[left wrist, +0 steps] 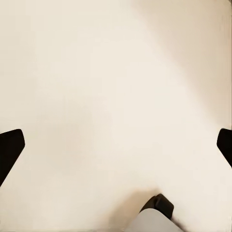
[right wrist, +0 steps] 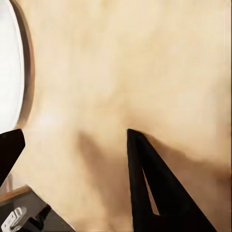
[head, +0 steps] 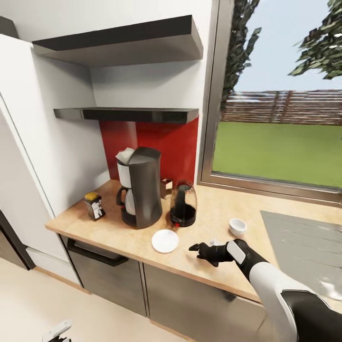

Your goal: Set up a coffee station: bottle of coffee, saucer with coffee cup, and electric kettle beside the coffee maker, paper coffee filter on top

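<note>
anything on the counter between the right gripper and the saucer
Nothing: in the head view only bare countertop separates the right gripper from the saucer.

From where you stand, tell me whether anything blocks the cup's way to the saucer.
Nothing visible does. The coffee cup and the saucer sit apart on bare countertop. The right hand hovers nearer the counter's front edge; the kettle stands behind that line.

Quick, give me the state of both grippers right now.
Left gripper: open, jaws spread wide over the pale floor, holding nothing.
Right gripper: open, empty, hovering low over the countertop beside the saucer.
</note>
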